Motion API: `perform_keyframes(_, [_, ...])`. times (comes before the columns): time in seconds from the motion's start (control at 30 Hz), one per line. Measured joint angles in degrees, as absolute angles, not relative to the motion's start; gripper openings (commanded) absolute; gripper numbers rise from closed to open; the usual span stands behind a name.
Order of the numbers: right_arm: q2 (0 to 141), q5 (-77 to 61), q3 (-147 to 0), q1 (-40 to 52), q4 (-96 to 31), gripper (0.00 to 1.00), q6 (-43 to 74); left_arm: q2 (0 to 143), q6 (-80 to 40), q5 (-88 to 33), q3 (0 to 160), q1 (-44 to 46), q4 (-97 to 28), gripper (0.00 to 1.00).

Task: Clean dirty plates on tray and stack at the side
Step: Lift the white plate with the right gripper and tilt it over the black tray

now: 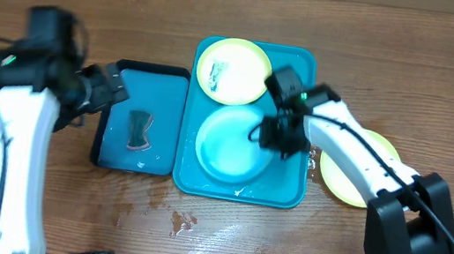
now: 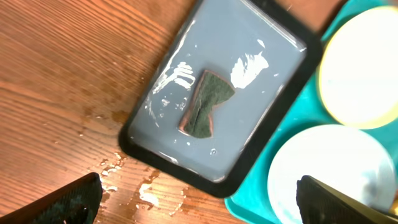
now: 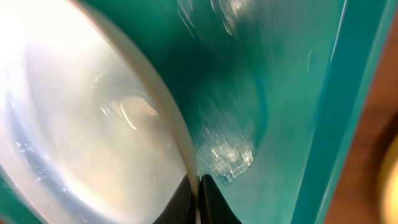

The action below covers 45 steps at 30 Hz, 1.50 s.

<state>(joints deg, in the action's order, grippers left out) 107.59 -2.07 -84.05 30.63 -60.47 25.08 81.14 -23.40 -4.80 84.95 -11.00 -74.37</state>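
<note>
The light-teal tray (image 1: 285, 189) holds a yellow-green plate (image 1: 233, 71) with dark smears at the back and a teal-rimmed plate (image 1: 226, 145) in front. My right gripper (image 1: 272, 136) is shut on the right rim of the teal plate (image 3: 93, 124), with the rim pinched between its fingers (image 3: 198, 186). A second yellow-green plate (image 1: 355, 167) lies on the table right of the tray, partly under my right arm. My left gripper (image 1: 112, 89) is open and empty above the small blue tray; its fingers (image 2: 199, 205) are at that tray's left side.
A smaller dark-rimmed blue tray (image 1: 109, 142) with water and a dark sponge (image 1: 138, 130) sits left of the teal tray; it also shows in the left wrist view (image 2: 180, 168) with the sponge (image 2: 205, 102). Water drops (image 1: 183, 221) lie on the wood in front.
</note>
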Motion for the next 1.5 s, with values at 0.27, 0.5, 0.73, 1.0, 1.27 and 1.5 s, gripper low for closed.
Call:
perform_keyframes(0.27, [107.53,9.43,-99.31,39.81,-52.25,0.04,17.3,69.69,-20.84,-8.38,84.95,-16.21,-77.28,0.99])
perform_keyframes(0.5, [108.38,17.32,-99.26,48.71,-40.73,0.04,14.96,61.73,-20.73,-10.13,84.93,-16.19,-78.5,1.0])
perform_keyframes(0.73, [111.13,29.04,-99.22,53.95,-38.61,0.04,14.63,57.3,-20.71,-8.54,84.95,-16.19,-81.19,1.0])
perform_keyframes(1.0, [111.2,45.19,-99.22,60.66,-39.42,0.04,14.35,57.71,-20.69,-7.49,84.93,-16.19,-81.28,1.0])
perform_keyframes(1.27, [111.2,60.66,-99.22,66.28,-39.81,0.04,14.24,58.19,-19.86,-5.74,84.93,-16.64,-81.62,1.0])
perform_keyframes(1.5, [111.2,68.05,-99.22,66.52,-40.14,0.04,14.22,58.52,-19.25,-5.3,84.93,-16.64,-81.71,1.0])
